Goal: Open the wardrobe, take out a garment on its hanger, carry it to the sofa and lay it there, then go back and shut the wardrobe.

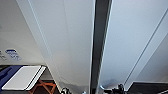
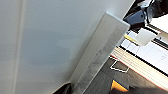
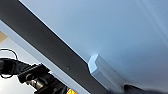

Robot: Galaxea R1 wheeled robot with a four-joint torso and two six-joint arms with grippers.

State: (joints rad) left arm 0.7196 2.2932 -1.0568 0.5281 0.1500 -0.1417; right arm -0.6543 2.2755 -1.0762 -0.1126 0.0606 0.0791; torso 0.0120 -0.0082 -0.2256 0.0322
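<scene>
White wardrobe close ahead, doors parted by a dark gap, both end effectors near the handles, grip state unclear.

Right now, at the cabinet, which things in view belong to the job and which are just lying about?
Part of the job:
- the wardrobe, its doors parted by a dark gap
- left door handle
- right door handle

Just lying about:
- white board up on a frame to the left
- orange frame under it
- blue thing at the left edge
</scene>
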